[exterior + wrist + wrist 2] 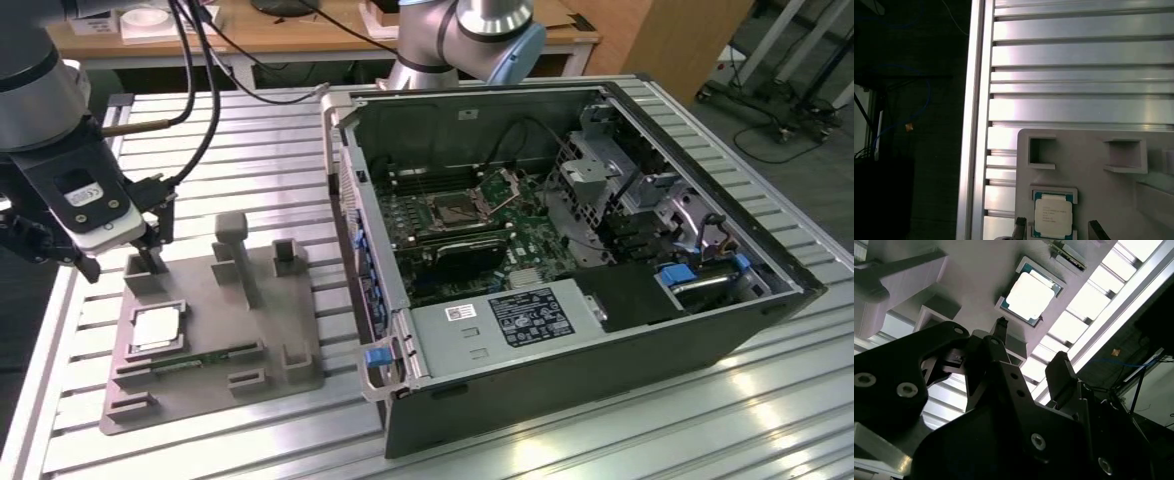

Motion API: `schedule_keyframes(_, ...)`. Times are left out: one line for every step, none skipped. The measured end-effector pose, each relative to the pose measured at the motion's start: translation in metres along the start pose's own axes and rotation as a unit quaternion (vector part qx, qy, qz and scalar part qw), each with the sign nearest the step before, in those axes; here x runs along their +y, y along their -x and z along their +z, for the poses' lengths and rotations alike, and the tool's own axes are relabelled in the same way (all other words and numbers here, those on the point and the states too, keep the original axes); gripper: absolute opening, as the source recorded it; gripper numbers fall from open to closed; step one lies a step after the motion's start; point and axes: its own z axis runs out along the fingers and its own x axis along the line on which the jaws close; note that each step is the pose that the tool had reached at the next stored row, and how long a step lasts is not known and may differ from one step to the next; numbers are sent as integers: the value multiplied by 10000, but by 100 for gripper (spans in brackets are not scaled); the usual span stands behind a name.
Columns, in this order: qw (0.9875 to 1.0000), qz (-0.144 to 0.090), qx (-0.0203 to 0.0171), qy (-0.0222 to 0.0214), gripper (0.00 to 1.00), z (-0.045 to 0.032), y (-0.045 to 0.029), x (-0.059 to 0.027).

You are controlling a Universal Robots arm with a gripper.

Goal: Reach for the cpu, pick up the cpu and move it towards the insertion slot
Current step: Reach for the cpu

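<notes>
The small, flat, square cpu [156, 328], silvery metal top up with a thin green-teal rim, sits sunk in a grey moulded fixture [280, 345] on the slatted aluminium surface [227, 130], at the exterior view's left. The black-fingered end effector [118, 258] hangs over the fixture's far end, spread and empty. A finger could catch the fixture's lip and tilt the chip. Being square, the cpu has no long axis.
</notes>
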Motion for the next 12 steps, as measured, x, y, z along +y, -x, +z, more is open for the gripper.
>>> schedule_keyframes(10000,0,0,0,58,0,0,0)
schedule_keyframes(10000,0,0,0,58,0,0,0)
schedule_keyframes(10000,0,0,0,58,0,0,0)
schedule_keyframes(10000,0,0,0,58,4,0,0)
schedule_keyframes(10000,0,-2,1,58,15,0,-1)
schedule_keyframes(10000,0,-1,0,58,31,0,-2)
schedule_keyframes(10000,0,0,0,58,47,-1,-10)
schedule_keyframes(10000,0,0,0,58,65,-1,-19)
schedule_keyframes(10000,0,0,0,58,82,-2,-27)
schedule_keyframes(10000,0,0,0,58,99,-2,-36)
schedule_keyframes(10000,1,0,0,58,117,-2,-45)
schedule_keyframes(10000,2,0,0,58,136,-2,-56)
